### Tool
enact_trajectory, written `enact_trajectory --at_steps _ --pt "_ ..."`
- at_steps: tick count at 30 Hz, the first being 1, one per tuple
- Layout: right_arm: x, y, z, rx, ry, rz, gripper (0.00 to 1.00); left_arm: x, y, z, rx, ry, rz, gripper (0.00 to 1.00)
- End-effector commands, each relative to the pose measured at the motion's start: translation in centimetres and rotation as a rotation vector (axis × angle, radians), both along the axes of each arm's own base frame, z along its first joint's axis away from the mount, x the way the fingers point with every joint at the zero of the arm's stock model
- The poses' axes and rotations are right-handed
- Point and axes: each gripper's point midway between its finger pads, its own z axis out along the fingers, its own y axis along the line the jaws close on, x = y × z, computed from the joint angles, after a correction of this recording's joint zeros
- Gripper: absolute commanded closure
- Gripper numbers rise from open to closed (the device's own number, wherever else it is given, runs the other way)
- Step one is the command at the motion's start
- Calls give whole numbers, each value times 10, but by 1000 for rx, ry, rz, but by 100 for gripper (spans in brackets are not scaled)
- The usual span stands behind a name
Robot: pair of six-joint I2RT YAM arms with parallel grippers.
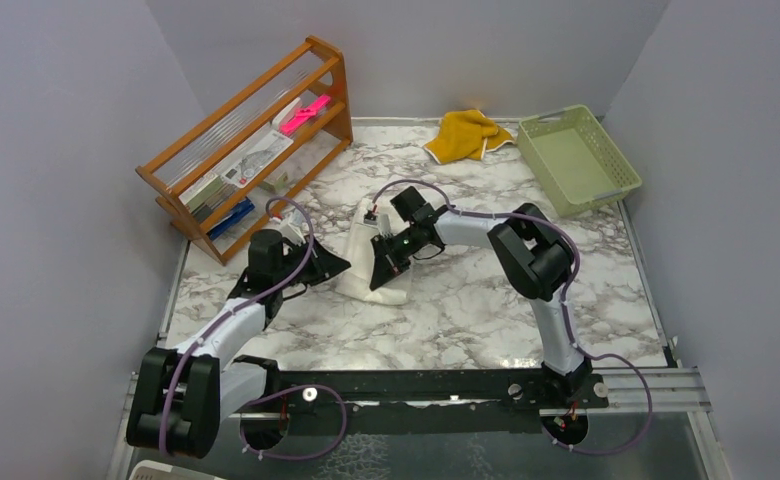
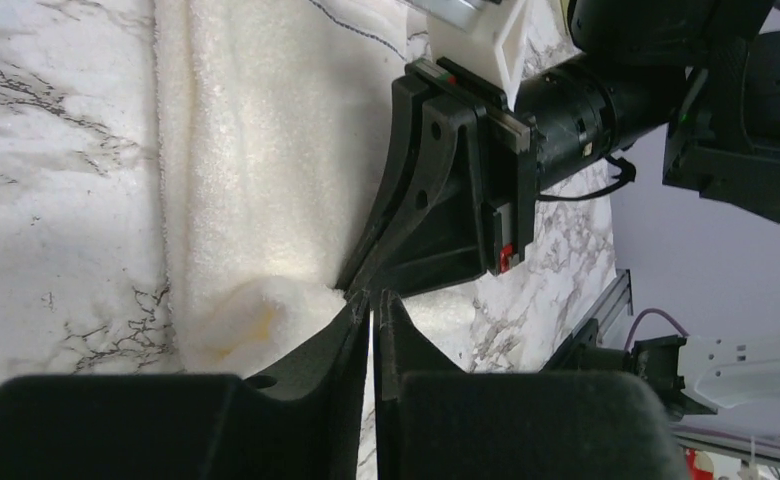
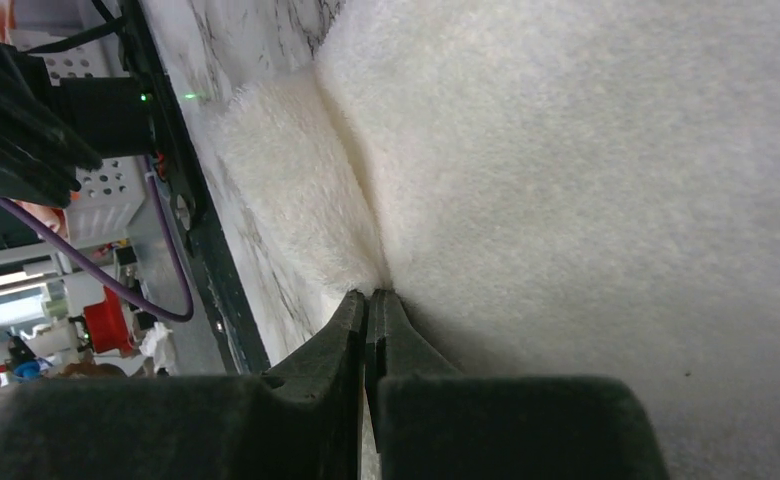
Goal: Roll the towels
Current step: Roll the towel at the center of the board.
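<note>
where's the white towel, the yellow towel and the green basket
white towel (image 2: 266, 150), left wrist view, flat middle of the cloth
yellow towel (image 1: 463, 135), top external view, centre of the crumpled heap
green basket (image 1: 578, 160), top external view, bare floor inside

No readable text, label or number is showing in any view. A card (image 1: 256, 158) on the rack (image 1: 228, 104) is carrying print, but it is coming out too small to read in the top view. Both wrist views are showing no lettering at all.
</note>
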Motion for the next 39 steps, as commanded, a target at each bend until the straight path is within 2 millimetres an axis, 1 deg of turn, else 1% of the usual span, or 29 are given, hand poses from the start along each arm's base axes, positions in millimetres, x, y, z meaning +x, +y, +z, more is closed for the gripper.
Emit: enact_trajectory --at_steps 1,4,8,10,12,16,19,21,23,25,26,27,29,32,34,37,39 --pt "17 3 -12 -6 24 -57 99 -4 -10 3 -42 -21 -40 96" --pt "19 0 -20 -26 50 -78 99 -9 -17 -3 -62 -2 -62 99" --pt "20 -4 -30 -49 77 -98 99 -16 -37 -7 -81 8 -122 100" --pt "20 -5 -32 -54 85 -102 99 -20 -47 -14 -69 25 -145 100" --pt "21 -5 -33 -55 86 -105 99 -18 -49 -25 -47 49 -139 100" --pt "21 -5 -31 -56 84 -104 99 -6 -36 -55 22 97 -40 100" --pt "22 -7 -30 -64 74 -107 99 5 -16 -71 66 129 73 100" --pt "22 -10 -31 -70 66 -107 99 12 -2 -75 87 123 153 100" --pt "22 -11 -32 -73 55 -105 99 18 8 -75 107 104 207 100" --pt "22 -13 -32 -72 40 -97 99 22 13 -75 120 93 237 100" --pt "23 -13 -30 -66 27 -90 97 23 14 -76 125 94 240 100" --pt "23 -13 -27 -55 11 -85 94 23 14 -78 130 100 239 100" --pt "24 -14 -18 -18 -50 -70 85 20 13 -86 135 123 227 100" --pt "34 -15 11 36 -211 -72 68 12 12 -99 138 161 211 100" --pt "44 -17 32 57 -326 -94 66 7 12 -105 133 174 204 100" --pt "54 -19 71 96 -544 -140 65 3 11 -109 131 181 194 100" --pt "55 -21 98 125 -727 -185 63 1 11 -111 132 189 190 100"
